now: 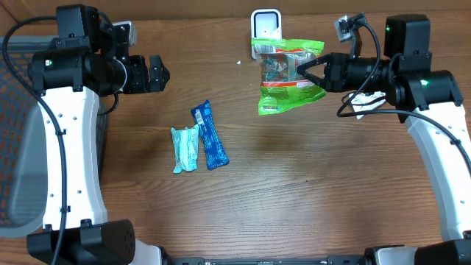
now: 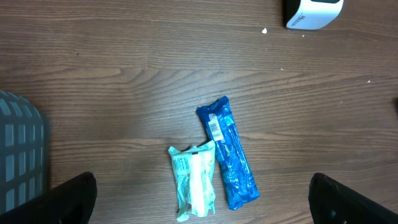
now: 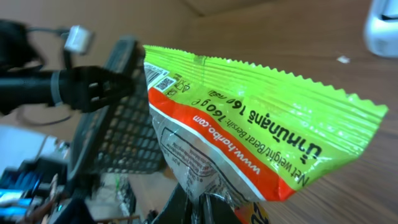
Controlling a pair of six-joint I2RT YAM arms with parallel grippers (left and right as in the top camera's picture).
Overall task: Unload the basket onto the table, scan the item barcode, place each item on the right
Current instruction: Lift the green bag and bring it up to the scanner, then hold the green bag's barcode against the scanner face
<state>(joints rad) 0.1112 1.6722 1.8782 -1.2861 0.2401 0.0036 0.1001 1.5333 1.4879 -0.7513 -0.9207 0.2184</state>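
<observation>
Closest to the lens in your right wrist view hangs the green Haribo bag (image 3: 249, 137). The right gripper (image 3: 194, 208) has it pinched, with its jaws closed tight on the film. From overhead, the wooden table (image 1: 309, 191) fills the frame. At the far left edge stands the grey mesh basket (image 1: 15, 147), and no item shows in the part you can see.

The bag sits upper centre-right, with its long axis running up and down the frame. Its upper left corner just meets the lower edge of the white barcode scanner (image 1: 266, 23). How high it is held, I cannot tell. From your right gripper the scanner lies up and to the left, so I judge this arm is the one to present the code. Which face carries the barcode I cannot tell.

Your left gripper (image 1: 157, 72) is spread wide and holds nothing, well apart in the upper left. Lower centre, a blue wrapper (image 1: 210, 136) lies touching a teal pack (image 1: 185, 149). A white speck (image 1: 239, 62) sits near the scanner.
</observation>
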